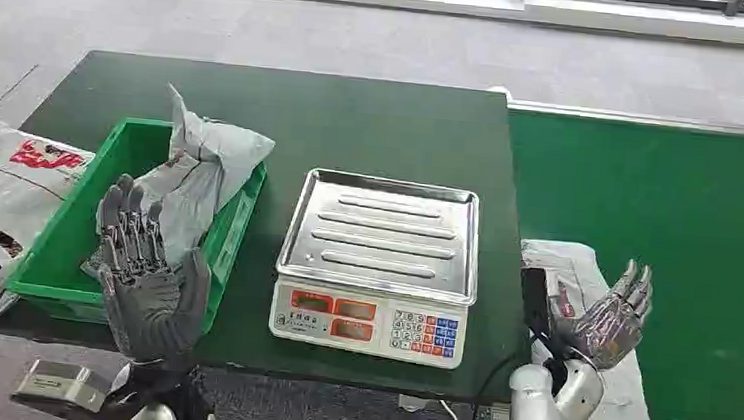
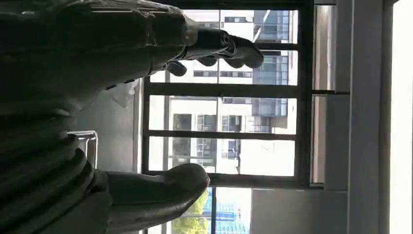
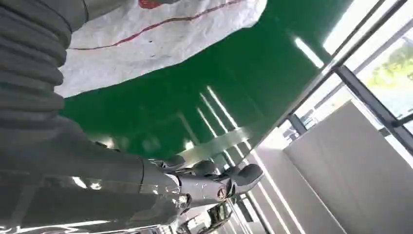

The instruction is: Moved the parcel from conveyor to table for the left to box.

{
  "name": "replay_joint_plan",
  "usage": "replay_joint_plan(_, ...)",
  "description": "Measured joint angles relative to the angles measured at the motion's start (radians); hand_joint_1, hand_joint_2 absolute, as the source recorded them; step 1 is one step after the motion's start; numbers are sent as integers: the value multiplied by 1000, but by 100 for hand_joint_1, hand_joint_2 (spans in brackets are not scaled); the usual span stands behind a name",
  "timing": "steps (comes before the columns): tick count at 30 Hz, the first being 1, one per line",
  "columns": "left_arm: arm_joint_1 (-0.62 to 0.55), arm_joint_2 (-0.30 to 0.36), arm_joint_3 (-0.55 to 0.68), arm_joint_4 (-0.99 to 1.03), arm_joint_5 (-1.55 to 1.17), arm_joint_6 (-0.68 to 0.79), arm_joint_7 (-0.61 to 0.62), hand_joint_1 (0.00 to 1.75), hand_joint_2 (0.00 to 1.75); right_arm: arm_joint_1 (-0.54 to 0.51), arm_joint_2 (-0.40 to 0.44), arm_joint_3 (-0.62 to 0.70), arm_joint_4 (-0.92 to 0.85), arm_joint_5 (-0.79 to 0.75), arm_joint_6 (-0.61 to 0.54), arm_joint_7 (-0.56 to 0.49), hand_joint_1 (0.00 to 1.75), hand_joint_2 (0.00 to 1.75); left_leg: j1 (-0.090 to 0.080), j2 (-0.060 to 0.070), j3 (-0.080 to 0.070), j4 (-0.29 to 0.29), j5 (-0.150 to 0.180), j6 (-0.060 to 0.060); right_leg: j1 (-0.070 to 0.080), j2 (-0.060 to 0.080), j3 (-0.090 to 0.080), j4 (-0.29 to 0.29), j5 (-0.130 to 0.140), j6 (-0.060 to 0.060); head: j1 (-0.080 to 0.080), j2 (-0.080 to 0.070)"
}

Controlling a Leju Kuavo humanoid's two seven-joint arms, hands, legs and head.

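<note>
Here, lower right of frame, our empty, spread right hand [image 1: 612, 319] hovers over the soft, light parcel [image 1: 569, 271], best gripped mid-body.

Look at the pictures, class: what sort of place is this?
Probably a parcel-sorting or packing station: a green conveyor belt carrying a grey parcel, a weighing scale, and a green crate holding a bagged parcel.
</note>
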Motion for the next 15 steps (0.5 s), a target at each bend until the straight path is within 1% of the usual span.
replay_joint_plan(3, 0, -1, 3, 3, 0, -12, 0, 0, 175, 3, 0, -21, -19, 55, -1, 71, 0, 175, 0, 0, 0, 0, 0, 0, 0, 0, 0, 0, 0, 0, 0, 0)
replay_joint_plan(6, 1, -1, 4, 5, -2, -13, 0, 0, 175, 11, -2, -61, -45, 81, -2, 105, 0, 175, 0, 0, 0, 0, 0, 0, 0, 0, 0, 0, 0, 0, 0, 0)
replay_joint_plan(11, 1, -1, 4, 9, -2, -16, 0, 0, 175, 37, -2, -124, -87, 104, -2, 124, 0, 175, 0, 0, 0, 0, 0, 0, 0, 0, 0, 0, 0, 0, 0, 0)
replay_joint_plan(15, 1, -1, 4, 10, -3, -16, 0, 0, 175, 45, -2, -146, -101, 106, -2, 124, 0, 175, 0, 0, 0, 0, 0, 0, 0, 0, 0, 0, 0, 0, 0, 0)
